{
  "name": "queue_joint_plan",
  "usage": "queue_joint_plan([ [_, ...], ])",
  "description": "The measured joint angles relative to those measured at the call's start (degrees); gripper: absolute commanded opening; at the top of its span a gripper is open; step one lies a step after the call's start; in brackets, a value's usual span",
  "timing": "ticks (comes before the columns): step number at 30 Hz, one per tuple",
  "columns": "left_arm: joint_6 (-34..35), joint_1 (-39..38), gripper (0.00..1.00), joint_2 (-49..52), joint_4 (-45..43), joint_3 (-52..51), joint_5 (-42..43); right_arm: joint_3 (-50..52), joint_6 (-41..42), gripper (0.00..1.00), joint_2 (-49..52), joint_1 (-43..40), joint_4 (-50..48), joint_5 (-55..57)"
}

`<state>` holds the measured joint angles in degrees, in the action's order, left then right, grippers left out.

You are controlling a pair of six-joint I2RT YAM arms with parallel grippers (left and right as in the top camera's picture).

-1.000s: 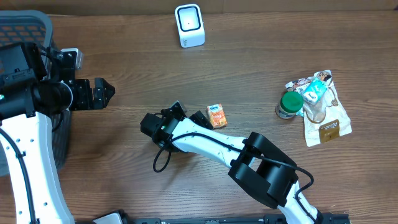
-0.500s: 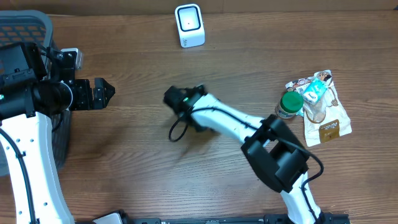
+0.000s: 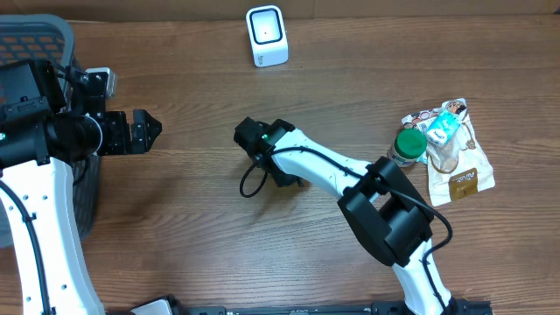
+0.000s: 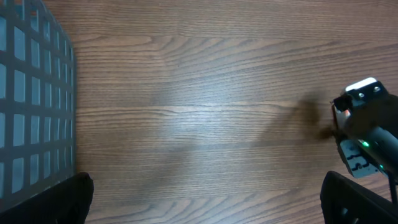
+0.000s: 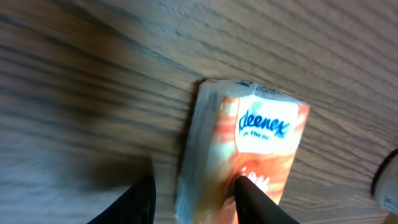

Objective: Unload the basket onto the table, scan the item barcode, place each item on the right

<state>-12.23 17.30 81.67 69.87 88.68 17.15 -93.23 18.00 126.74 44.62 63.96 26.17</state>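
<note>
Straddling one edge of the Kleenex pack (image 5: pixel 249 143) on the table (image 5: pixel 93 74) with right gripper (image 5: pixel 194 186) fingers (image 5: pixel 134 202), whether clamped yet being impossible to tell; idling left gripper (image 4: pixel 208 190) spread wide. Probably needing next: clamping, lifting, presenting barcode to scanner (image 3: pixel 267 36).

A mock shop checkout: barcode scanner (image 3: pixel 266 35), mesh basket (image 3: pixel 35 39) and packaged groceries (image 3: pixel 448 150) on a table (image 3: pixel 367 70).

1 tissue pk (image 5: pixel 249 149), 1 scanner (image 3: pixel 266 35), 1 jar (image 3: pixel 407 147)
</note>
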Motion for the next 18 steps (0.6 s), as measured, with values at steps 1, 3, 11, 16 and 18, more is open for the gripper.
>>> queue_joint_plan([
  [1, 0.0, 0.0, 1.0, 0.0, 0.0, 0.0, 0.0, -0.1, 0.0, 0.33, 0.3, -0.4, 0.2, 0.3],
  [3, 0.0, 0.0, 0.99, 0.0, 0.0, 0.0, 0.0, -0.2, -0.3, 0.25, 0.3, -1.4, 0.2, 0.3],
  [11, 0.0, 0.0, 1.0, 0.0, 0.0, 0.0, 0.0, -0.5, -0.2, 0.04, 0.4, -2.6, 3.0, 1.2],
  [16, 0.0, 0.0, 1.0, 0.0, 0.0, 0.0, 0.0, -2.5, -0.1, 0.04, 0.4, -2.6, 7.2, -3.5],
  [18, 0.0, 0.0, 1.0, 0.0, 0.0, 0.0, 0.0, -4.1, -0.3, 0.04, -0.1, -2.6, 7.1, -7.7],
])
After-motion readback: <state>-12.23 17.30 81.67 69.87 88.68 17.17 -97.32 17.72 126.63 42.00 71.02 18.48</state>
